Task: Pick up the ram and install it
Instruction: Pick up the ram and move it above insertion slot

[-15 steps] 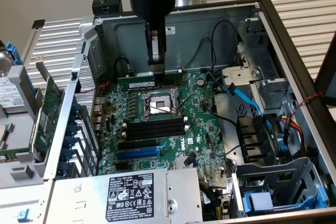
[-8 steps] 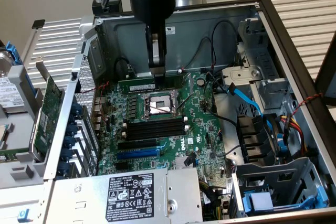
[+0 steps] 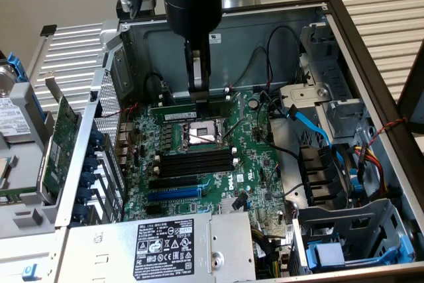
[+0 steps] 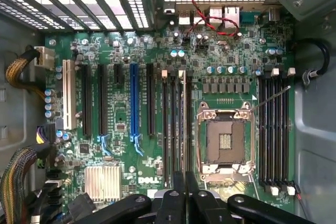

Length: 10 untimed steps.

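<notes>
The ram (image 3: 173, 107), a thin green stick, is held on edge at the slots on the near side of the CPU socket (image 3: 202, 134). My gripper (image 3: 200, 96) reaches straight down into the open computer case and is shut on the ram's top edge near its middle. In the wrist view the ram (image 4: 182, 119) is seen edge-on as a pale strip among the black slots beside the socket (image 4: 224, 142), with my gripper (image 4: 181, 195) closed around it. I cannot tell whether the ram is fully seated or whether the slot clips have closed.
Several empty black slots (image 3: 195, 162) lie on the socket's near side. A green expansion card (image 3: 63, 130) leans outside the case at the exterior view's left. The power supply (image 3: 165, 246) is in front, and cables and a blue SATA lead (image 3: 311, 124) hang near the drive cage.
</notes>
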Each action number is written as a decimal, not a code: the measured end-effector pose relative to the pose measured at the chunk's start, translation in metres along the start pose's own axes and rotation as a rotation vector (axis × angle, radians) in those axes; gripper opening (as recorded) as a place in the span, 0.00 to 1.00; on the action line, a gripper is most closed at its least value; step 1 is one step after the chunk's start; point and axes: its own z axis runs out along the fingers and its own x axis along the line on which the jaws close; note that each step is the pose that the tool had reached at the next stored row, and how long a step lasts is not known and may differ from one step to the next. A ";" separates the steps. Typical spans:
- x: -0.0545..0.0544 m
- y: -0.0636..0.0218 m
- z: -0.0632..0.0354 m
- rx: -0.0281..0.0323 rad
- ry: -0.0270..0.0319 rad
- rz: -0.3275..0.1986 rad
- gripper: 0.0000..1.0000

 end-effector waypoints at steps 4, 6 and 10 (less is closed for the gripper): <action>0.000 0.0001 0.0072 0.0004 0.0001 0.000 0.13; 0.000 0.0001 0.0106 0.0005 0.0001 0.000 0.13; 0.001 0.0002 0.0148 0.0004 0.0001 0.000 0.13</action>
